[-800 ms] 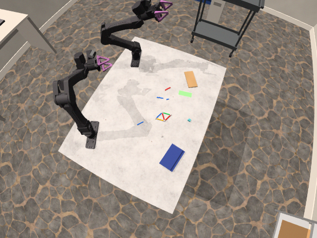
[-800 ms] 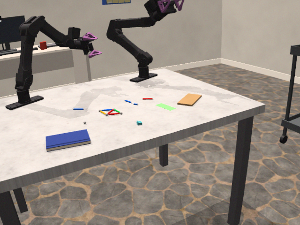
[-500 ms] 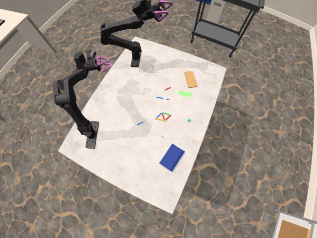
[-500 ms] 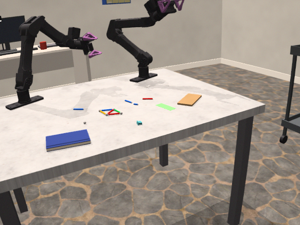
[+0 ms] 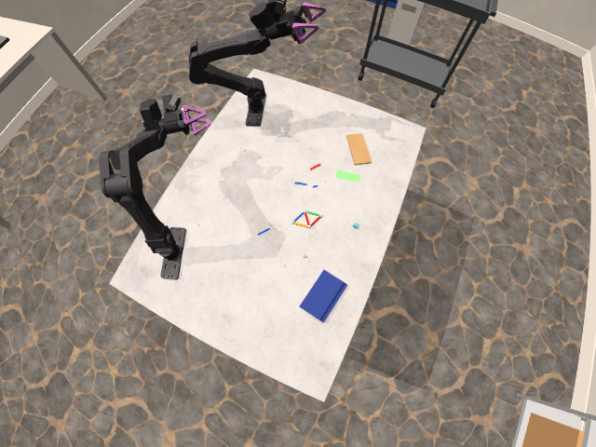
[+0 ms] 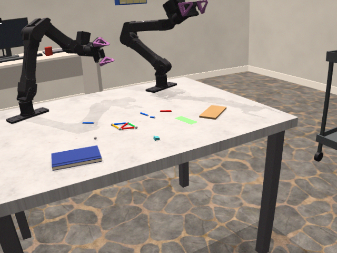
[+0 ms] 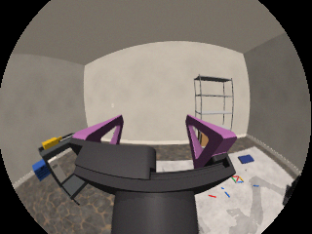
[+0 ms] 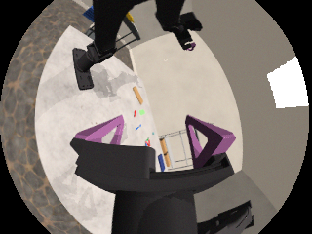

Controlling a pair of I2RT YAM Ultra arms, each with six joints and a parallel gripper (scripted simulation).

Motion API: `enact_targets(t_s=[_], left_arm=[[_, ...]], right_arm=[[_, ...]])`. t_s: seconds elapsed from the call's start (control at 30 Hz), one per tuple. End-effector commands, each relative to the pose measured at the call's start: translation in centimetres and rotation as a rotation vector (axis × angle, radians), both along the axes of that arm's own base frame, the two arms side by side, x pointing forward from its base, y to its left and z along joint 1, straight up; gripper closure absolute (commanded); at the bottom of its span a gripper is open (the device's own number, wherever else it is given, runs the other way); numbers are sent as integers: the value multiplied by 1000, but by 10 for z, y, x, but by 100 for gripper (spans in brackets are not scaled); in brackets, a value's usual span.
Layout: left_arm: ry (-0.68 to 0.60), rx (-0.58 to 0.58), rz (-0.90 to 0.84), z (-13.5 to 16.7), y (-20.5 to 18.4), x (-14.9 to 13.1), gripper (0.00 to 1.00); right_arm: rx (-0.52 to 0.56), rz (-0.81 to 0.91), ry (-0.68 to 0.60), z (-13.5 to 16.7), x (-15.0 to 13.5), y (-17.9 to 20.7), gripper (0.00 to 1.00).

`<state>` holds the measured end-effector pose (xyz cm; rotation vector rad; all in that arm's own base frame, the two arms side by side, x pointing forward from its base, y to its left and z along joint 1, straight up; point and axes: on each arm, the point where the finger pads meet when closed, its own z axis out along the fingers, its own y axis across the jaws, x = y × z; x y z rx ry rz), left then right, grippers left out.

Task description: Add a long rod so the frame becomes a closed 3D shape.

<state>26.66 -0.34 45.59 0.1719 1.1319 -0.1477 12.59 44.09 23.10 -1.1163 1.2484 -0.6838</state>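
The small frame (image 5: 307,219) of blue, green, red and yellow rods joined by steel balls sits near the table's middle; it also shows in the exterior view (image 6: 124,125). Loose rods lie around it: a red rod (image 5: 315,167), a blue rod (image 5: 300,182), a short blue rod (image 5: 315,185) and another blue rod (image 5: 263,231). A loose steel ball (image 5: 304,255) lies in front of the frame. My left gripper (image 5: 305,21) is open and empty, raised high beyond the table's far edge. My right gripper (image 5: 196,120) is open and empty, turned on its side, over the table's left edge.
An orange board (image 5: 358,148) and a flat green patch (image 5: 347,176) lie beyond the rods. A small cyan cube (image 5: 356,225) sits right of the frame. A blue book (image 5: 322,294) lies near the front edge. A metal cart (image 5: 413,47) stands off the table.
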Motion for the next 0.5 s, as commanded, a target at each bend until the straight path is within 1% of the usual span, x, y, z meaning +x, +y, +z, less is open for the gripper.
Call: enact_targets(t_s=[0.0,0.13,0.17,0.23,0.3,0.33,0.4,0.43,0.47], left_arm=[[106,39,19,-30,-7,5,0],[231,102,13,-65,-26,6,0],[250,117,15,-69,-31,5,0],[277,134,0,-76,-39,4,0],[277,134,0,-76,-39,4,0],[295,143,-12,-82,-45,4,0],[345,166,-36,-95,-57,6,0],[351,173,-47,-95,-63,5,0],[371,184,-59,-100,-69,5,0]], right_arm=[[30,-17,60,-6,13,-12,0],[121,-40,192,-22,38,-31,0],[155,-47,239,-27,47,-36,0],[197,-82,286,-30,68,-51,0],[197,-82,286,-30,68,-51,0],[218,-85,319,-33,75,-55,0],[266,-118,383,-39,99,-72,0],[297,-127,408,-40,109,-77,0],[305,-144,437,-45,118,-86,0]])
